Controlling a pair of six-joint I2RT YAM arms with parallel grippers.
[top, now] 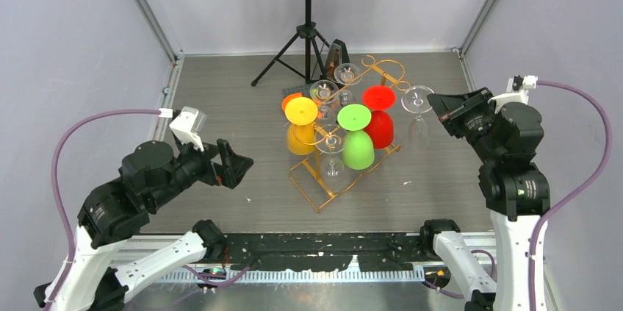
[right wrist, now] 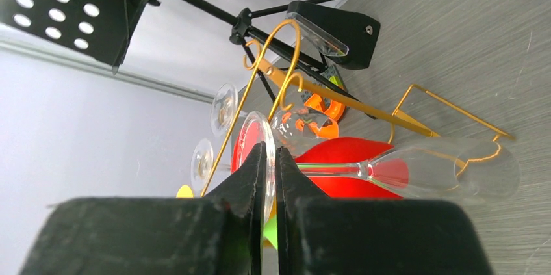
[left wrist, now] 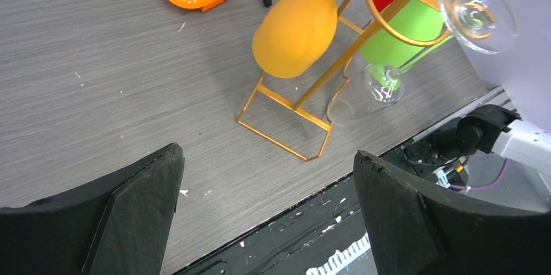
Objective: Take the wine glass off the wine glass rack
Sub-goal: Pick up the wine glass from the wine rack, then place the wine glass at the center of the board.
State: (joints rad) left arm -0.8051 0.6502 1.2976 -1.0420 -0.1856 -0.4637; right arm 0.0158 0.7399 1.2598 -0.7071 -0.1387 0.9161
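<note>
The gold-orange wine glass rack [top: 305,191] stands mid-table with yellow [top: 301,123], green [top: 356,138] and red [top: 379,116] glasses and several clear ones hanging upside down. My right gripper [top: 433,105] is shut on the foot of a clear wine glass [top: 417,98], which hangs bowl-down just right of the rack, apart from it. In the right wrist view the gripper [right wrist: 271,155] pinches the foot disc, and the glass's stem and bowl [right wrist: 448,171] stretch right in front of the rack [right wrist: 396,119]. My left gripper [top: 239,167] is open and empty, left of the rack [left wrist: 344,57].
A black tripod music stand [top: 307,31] stands at the back, with a small dark box [top: 336,57] at its foot. An orange toy block [top: 292,99] lies behind the yellow glass. Grey walls close in both sides. The table's front edge [left wrist: 364,151] lies under my left gripper [left wrist: 266,155].
</note>
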